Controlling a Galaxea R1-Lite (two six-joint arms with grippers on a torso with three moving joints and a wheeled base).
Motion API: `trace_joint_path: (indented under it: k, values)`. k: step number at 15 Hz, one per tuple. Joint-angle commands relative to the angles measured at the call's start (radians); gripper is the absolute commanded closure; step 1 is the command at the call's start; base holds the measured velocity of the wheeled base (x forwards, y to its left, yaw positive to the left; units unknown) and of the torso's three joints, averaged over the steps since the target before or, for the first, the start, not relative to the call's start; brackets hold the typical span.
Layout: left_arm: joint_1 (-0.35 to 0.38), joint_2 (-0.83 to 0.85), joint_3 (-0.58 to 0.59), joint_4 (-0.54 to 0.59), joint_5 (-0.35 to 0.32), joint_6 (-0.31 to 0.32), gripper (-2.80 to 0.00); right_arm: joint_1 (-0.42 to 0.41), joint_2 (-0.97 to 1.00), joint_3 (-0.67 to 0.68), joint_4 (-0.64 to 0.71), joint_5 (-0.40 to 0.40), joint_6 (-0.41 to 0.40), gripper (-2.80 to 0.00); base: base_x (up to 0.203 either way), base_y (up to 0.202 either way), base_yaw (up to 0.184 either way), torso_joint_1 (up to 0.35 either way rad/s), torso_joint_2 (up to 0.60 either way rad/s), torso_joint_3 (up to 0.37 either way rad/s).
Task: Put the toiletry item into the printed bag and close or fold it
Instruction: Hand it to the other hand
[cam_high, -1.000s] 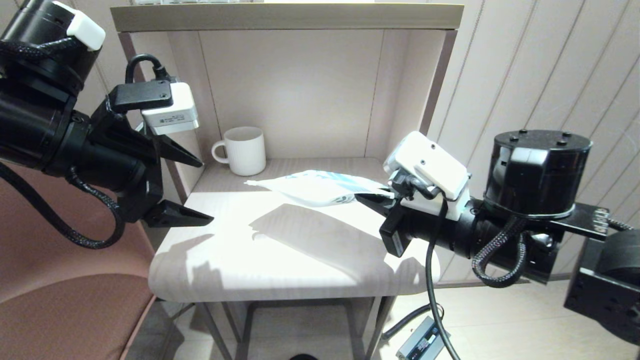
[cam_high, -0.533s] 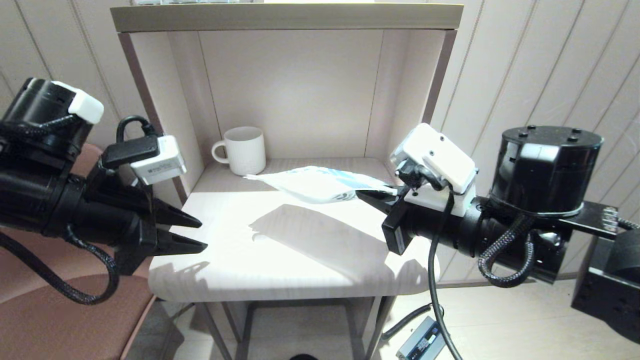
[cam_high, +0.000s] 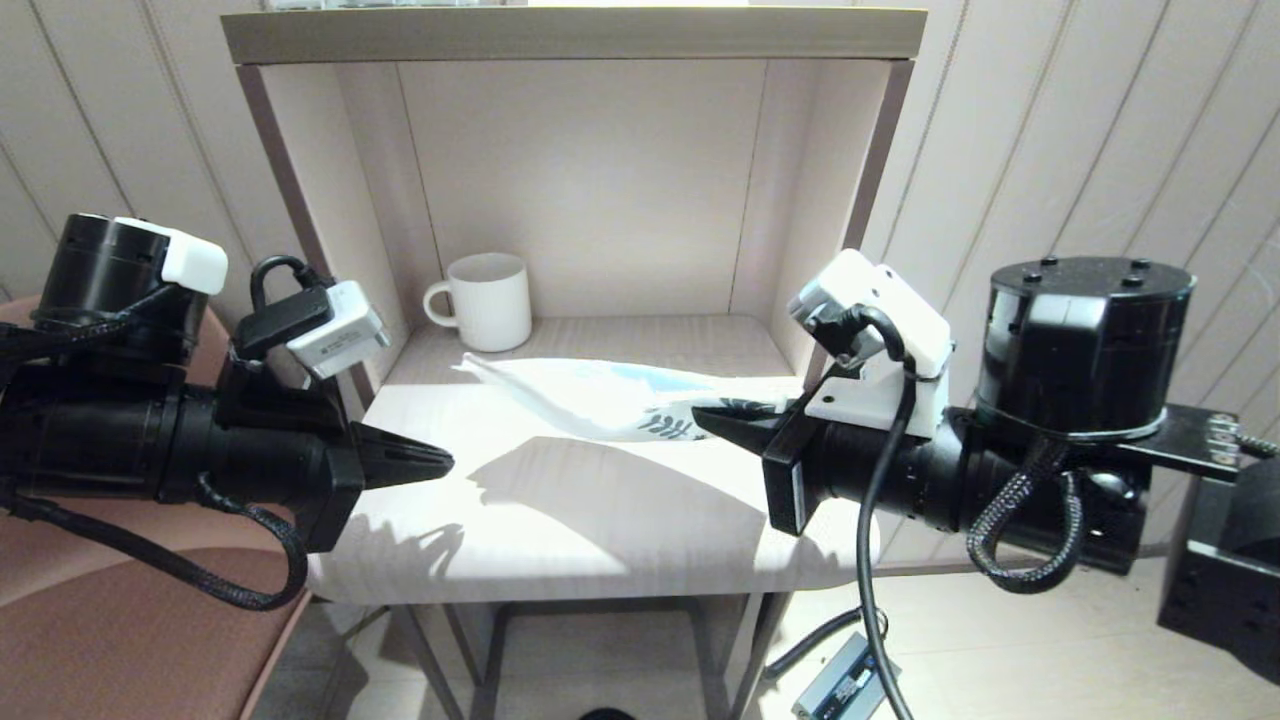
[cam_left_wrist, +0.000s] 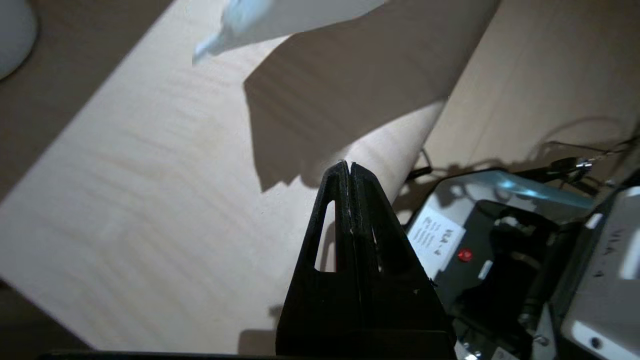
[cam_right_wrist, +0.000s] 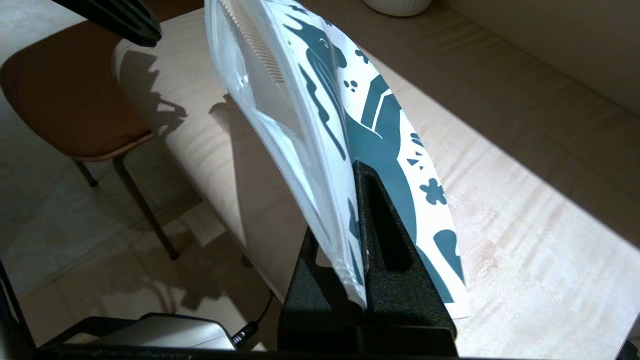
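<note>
The printed bag (cam_high: 610, 400), white with dark blue leaf prints (cam_right_wrist: 370, 125), hangs tilted on edge above the light wooden table (cam_high: 600, 530). My right gripper (cam_high: 722, 425) is shut on its printed end (cam_right_wrist: 356, 200). The bag's far end (cam_left_wrist: 280, 17) stays up in front of the mug. A row of fine comb teeth (cam_right_wrist: 257, 47) shows through the bag's translucent side, so the white comb lies inside. My left gripper (cam_high: 440, 460) is shut and empty by the table's left edge, clear of the bag (cam_left_wrist: 348, 167).
A white ribbed mug (cam_high: 490, 300) stands at the back left of the shelf niche, whose side walls (cam_high: 860, 190) flank the table. A brown chair seat (cam_high: 120, 640) sits below my left arm. Cables and a grey box (cam_high: 845, 685) lie on the floor.
My left gripper dropped lower, swung toward the table and went from open to shut. My right gripper rolled, turning the bag onto its edge; its free end shifted a little left.
</note>
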Motion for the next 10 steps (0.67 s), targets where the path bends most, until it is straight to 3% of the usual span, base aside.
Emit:
trace_joint_path:
  k: [1, 5, 7, 10]
  values:
    - [-0.002, 0.018, -0.031, 0.002, -0.092, -0.026, 0.00, 0.002, -0.020, -0.004, 0.008, 0.004, 0.016, 0.00, 0.000, 0.000, 0.000, 0.000, 0.00, 0.000]
    - [-0.008, 0.075, -0.096, 0.002, -0.142, -0.041, 0.00, -0.010, -0.043, -0.008, 0.073, 0.121, 0.093, 0.00, 0.000, 0.000, 0.000, 0.000, 0.00, 0.000]
    - [-0.029, 0.110, -0.128, 0.002, -0.191, -0.066, 0.00, -0.010, -0.042, -0.009, 0.074, 0.125, 0.098, 0.00, 0.000, 0.000, 0.000, 0.000, 0.00, 0.000]
    - [-0.064, 0.156, -0.147, -0.007, -0.213, -0.073, 0.00, -0.012, -0.031, -0.017, 0.088, 0.130, 0.099, 0.00, 0.000, 0.000, 0.000, 0.000, 0.00, 0.000]
